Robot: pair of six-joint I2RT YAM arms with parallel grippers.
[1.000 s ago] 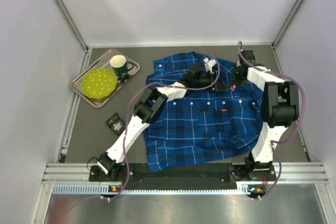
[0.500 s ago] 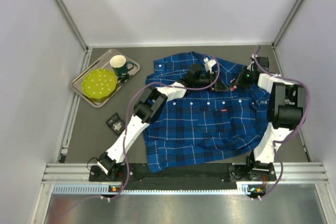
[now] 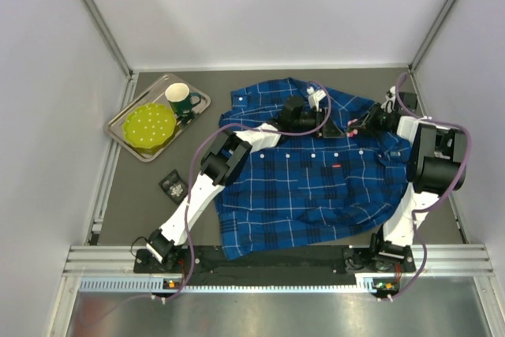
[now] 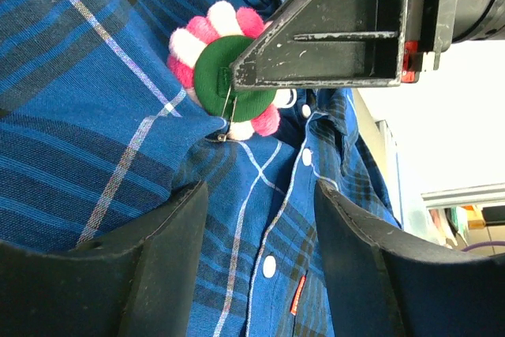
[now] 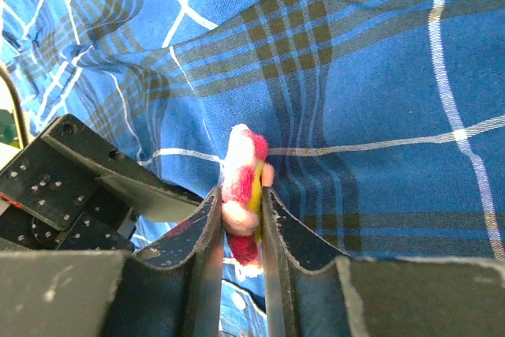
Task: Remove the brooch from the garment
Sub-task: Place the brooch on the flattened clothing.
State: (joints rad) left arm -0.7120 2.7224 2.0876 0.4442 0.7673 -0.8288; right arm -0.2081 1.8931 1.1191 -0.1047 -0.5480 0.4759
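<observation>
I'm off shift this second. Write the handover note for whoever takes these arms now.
The right gripper is shut on the brooch, a pink-and-white flower with a green back, pinched edge-on.
The left gripper is open over the cloth beside the brooch, holding nothing.
The plaid shirt lies spread out; the brooch sits at its far right part, near the collar.
Done: brooch gripped.
To do: the brooch is against the cloth, and whether its pin is free cannot be told. Draw it clear of the shirt.
</observation>
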